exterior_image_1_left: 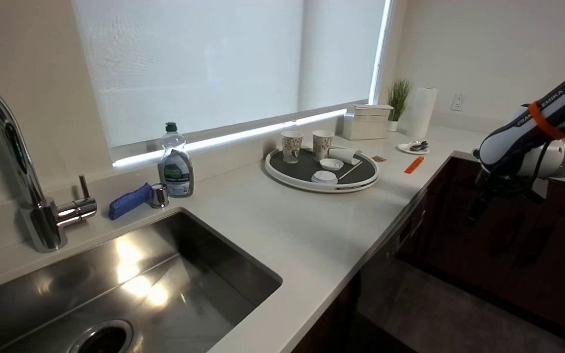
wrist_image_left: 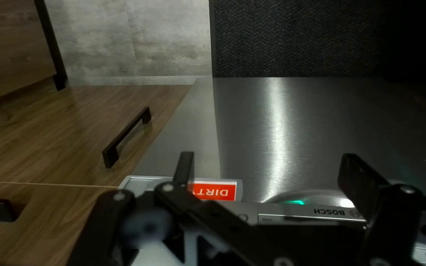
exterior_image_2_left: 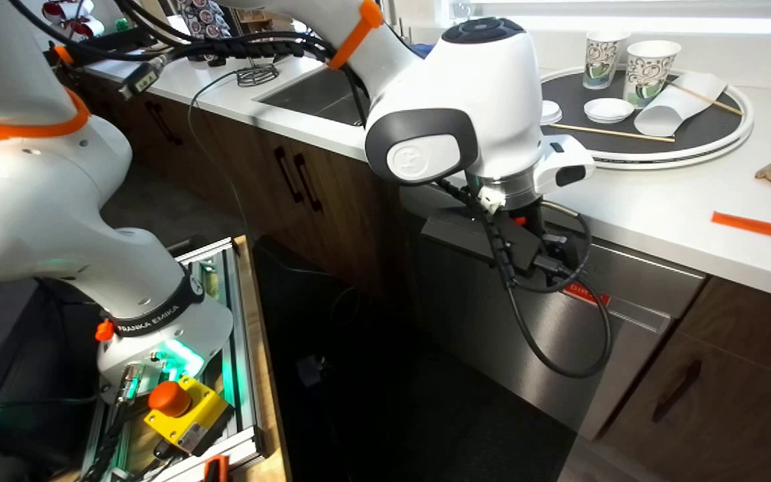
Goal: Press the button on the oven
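Note:
No dark, glossy oven front can be made out for certain. A built-in Bosch appliance with a brushed steel front stands under the counter; it shows in an exterior view [exterior_image_2_left: 466,328] and in the wrist view [wrist_image_left: 250,118]. A small round mark [wrist_image_left: 243,217], possibly a button, sits on its top panel beside the handle recess. A red "DIRTY" label [wrist_image_left: 215,190] lies on its front, upside down in the wrist view. My gripper [wrist_image_left: 268,164] is open and empty, fingers wide apart, pointing down in front of the panel. In an exterior view its fingers are hidden by the wrist and cables.
The white counter edge [exterior_image_2_left: 660,241] lies beside my wrist. On it are a round tray [exterior_image_2_left: 740,134] with paper cups and an orange strip [exterior_image_2_left: 763,227]. Wooden cabinets with a dark handle [wrist_image_left: 128,136] adjoin the appliance. A cable loop [exterior_image_2_left: 579,375] hangs from my wrist.

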